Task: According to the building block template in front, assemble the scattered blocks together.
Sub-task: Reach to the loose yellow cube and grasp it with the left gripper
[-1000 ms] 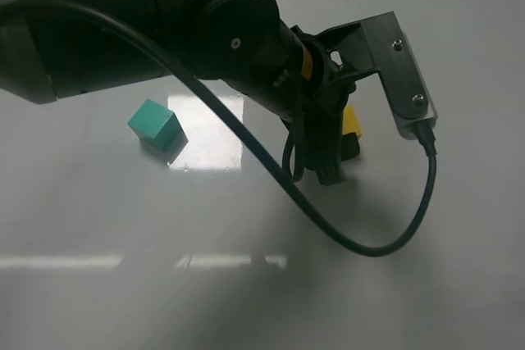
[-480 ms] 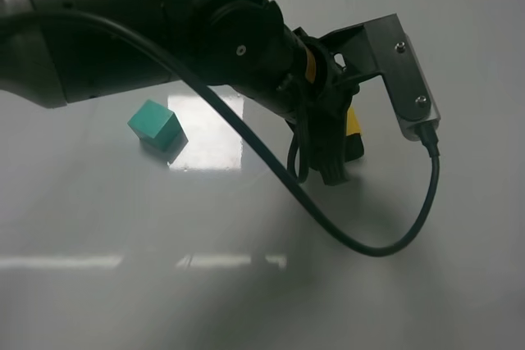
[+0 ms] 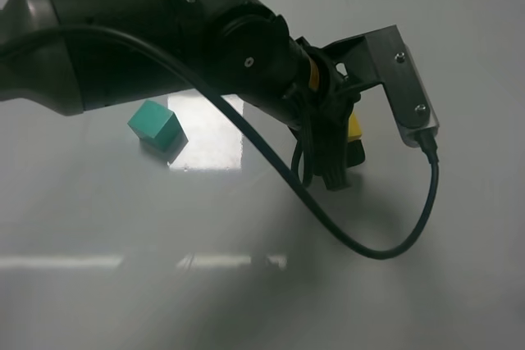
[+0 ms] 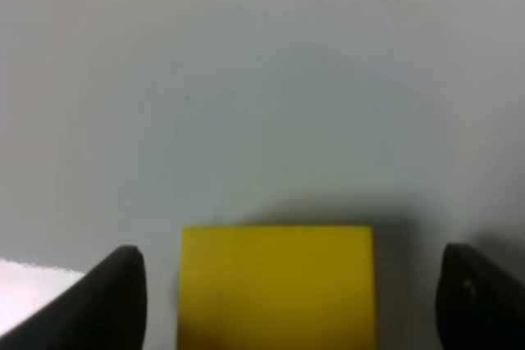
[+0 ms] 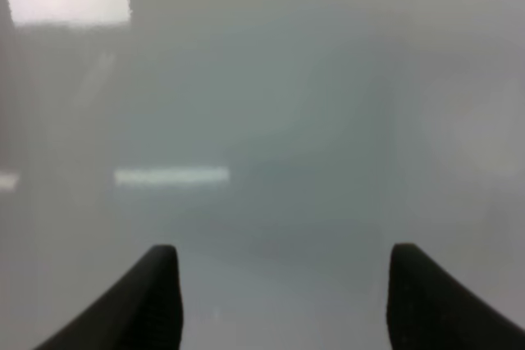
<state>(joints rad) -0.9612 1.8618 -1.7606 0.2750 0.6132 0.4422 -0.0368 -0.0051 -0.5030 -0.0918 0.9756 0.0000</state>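
Note:
The yellow cube (image 3: 353, 126) sits on the white table, mostly hidden behind my left gripper (image 3: 338, 168), which reaches across from the left. In the left wrist view the yellow cube (image 4: 277, 284) lies between the two open fingers (image 4: 115, 297), with a gap on each side. The teal cube (image 3: 156, 125) sits alone to the left, well apart from the yellow one. My right gripper (image 5: 283, 301) is open and empty above bare table and does not show in the exterior view. The joined yellow-teal template is out of view.
The left arm's thick dark body (image 3: 164, 38) fills the upper left of the exterior view. A black cable (image 3: 369, 247) loops down from its wrist camera bracket (image 3: 402, 79). A bright light reflection (image 3: 209, 133) lies on the glossy table (image 3: 246, 301) beside the teal cube.
The left arm has shifted slightly right and down, bringing its gripper a little lower around the yellow cube. Both cubes stay where they were.

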